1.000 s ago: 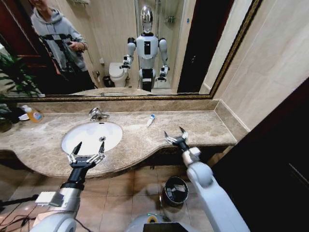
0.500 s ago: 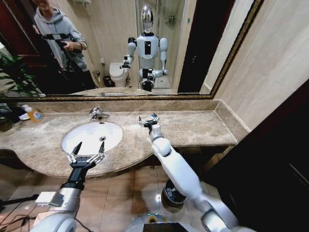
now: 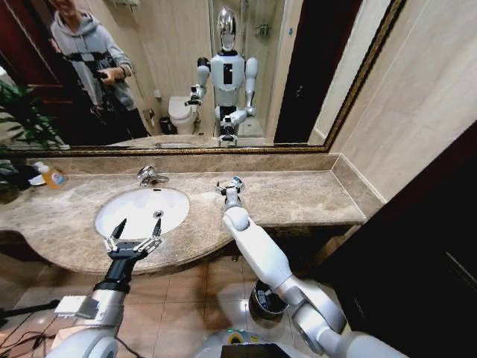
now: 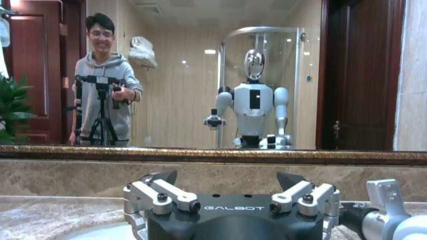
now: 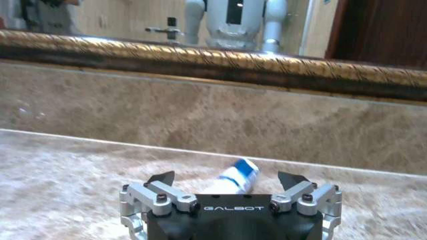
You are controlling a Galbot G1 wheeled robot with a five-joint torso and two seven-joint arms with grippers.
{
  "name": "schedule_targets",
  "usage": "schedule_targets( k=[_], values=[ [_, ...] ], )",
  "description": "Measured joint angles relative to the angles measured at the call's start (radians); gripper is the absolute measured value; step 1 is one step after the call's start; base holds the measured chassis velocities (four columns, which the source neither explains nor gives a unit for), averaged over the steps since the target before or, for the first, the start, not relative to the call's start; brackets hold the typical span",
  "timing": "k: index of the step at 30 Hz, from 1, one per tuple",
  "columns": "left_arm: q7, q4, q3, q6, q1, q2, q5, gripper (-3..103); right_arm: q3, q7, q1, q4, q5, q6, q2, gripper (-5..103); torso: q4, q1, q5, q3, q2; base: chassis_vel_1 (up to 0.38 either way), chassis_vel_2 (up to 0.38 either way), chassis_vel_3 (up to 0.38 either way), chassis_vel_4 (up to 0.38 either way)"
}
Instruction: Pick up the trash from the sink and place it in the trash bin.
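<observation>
Right arm swings in fast: a second ago it sits off the surface edge above the bin, half a second ago it reaches over the surface, now the right gripper (image 3: 229, 184) is parked right at the tube (image 5: 239, 177), low and near the backsplash. Small shift only in the last half second, so it looks like it's settling into the approach.

Right wrist view: jaws spread wide, nothing between them, the white tube with the blue end lies flat on the marble just ahead, centred in the gap. Not grasped yet.

Note the tube is on the surface (image 3: 298, 195) beside the sink (image 3: 141, 209), not in the basin. Basin looks bare from the head view; can't make out any other trash in it.

Left gripper (image 3: 134, 239) unchanged across all three frames, hovering over the near rim of the sink, jaws spread, idle.

Bin (image 3: 265, 295) is on the floor below the surface edge, now partly hidden behind the right arm.

Read: pick step is lined up, still needs the final advance and close. The tube is round and lying flat, so it may roll or get pushed toward the backsplash if the jaws land short. Carry to the bin comes after, nothing deposited from this grab yet.
</observation>
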Motion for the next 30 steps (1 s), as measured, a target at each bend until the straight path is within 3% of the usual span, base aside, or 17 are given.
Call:
schedule_targets(
  k=[12,18,20,30],
  values=[
    [0.000,0.000,0.000,0.000,0.000,0.000,0.000,100,0.030,-0.047,-0.005,-0.085,-0.040,0.048,0.005,103,0.0002,0.000,0.0001,0.000,0.000,0.000,0.000,0.000,0.000],
    [0.000,0.000,0.000,0.000,0.000,0.000,0.000,100,0.030,-0.060,-0.004,-0.090,-0.051,0.059,0.004,85,0.0001,0.000,-0.0002,0.000,0.000,0.000,0.000,0.000,0.000],
    [0.000,0.000,0.000,0.000,0.000,0.000,0.000,100,0.030,-0.063,-0.003,-0.090,-0.051,0.061,0.004,85,0.0001,0.000,-0.0001,0.000,0.000,0.000,0.000,0.000,0.000],
    [0.000,0.000,0.000,0.000,0.000,0.000,0.000,100,0.031,-0.088,-0.004,-0.097,-0.029,0.069,0.002,54,0.0001,0.000,0.0000,0.000,0.000,0.000,0.000,0.000,0.000]
  ],
)
